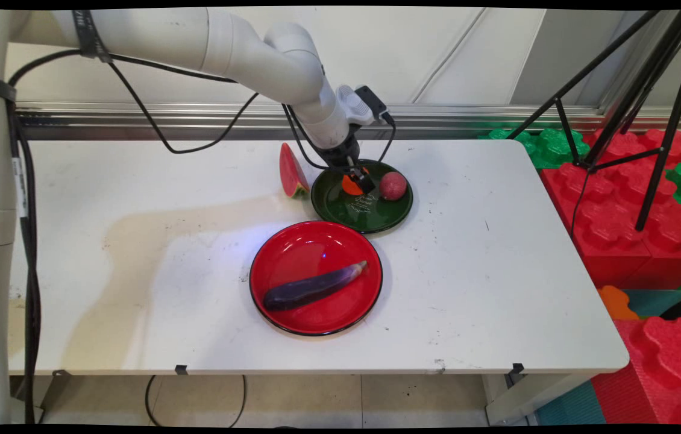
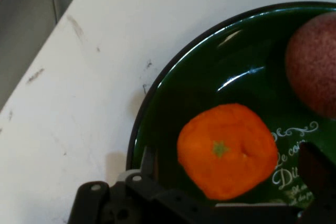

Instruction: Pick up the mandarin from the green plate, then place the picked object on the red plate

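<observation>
Gripper (image 1: 362,181) low over green plate (image 1: 340,211), fingers spread wide either side of tangerine (image 2: 227,150); I see no contact, nothing gripped. Tangerine sits on plate's far left part, stem up. Reddish round fruit (image 1: 393,185) on same plate, just to its right, apart. Watermelon slice (image 1: 292,170) upright beside plate's left rim. Red plate (image 1: 292,250) nearer me, eggplant (image 1: 314,287) lying across it. White table (image 1: 135,253) under all.

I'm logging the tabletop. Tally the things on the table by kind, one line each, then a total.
Plates: 2, green plate and red plate
Fruit: 3, orange, red fruit, watermelon slice
Vegetables: 1, eggplant
Total: 6
</observation>
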`<control>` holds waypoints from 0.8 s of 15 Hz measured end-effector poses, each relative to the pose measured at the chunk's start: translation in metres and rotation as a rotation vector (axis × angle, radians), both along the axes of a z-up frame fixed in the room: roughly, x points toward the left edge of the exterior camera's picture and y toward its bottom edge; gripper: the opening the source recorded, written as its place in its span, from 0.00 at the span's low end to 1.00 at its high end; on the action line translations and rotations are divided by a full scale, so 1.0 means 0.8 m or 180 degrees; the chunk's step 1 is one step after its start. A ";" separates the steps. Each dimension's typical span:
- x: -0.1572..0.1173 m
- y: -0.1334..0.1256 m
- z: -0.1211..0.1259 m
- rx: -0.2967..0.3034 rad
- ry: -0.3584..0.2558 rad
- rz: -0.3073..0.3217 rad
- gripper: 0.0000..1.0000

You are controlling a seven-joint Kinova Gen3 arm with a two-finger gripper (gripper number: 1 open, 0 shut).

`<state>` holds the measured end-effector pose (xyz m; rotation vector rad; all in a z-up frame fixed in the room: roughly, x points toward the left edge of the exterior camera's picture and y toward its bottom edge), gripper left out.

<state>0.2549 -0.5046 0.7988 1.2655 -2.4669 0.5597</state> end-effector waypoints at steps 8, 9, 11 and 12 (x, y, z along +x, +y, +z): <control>0.000 -0.009 -0.017 0.0047 0.0037 -0.0015 0.00; 0.000 -0.009 -0.016 0.0043 0.0040 -0.0016 0.00; 0.001 -0.006 -0.012 0.0027 0.0040 -0.0021 0.00; 0.001 -0.004 -0.007 0.0010 0.0035 -0.0026 0.00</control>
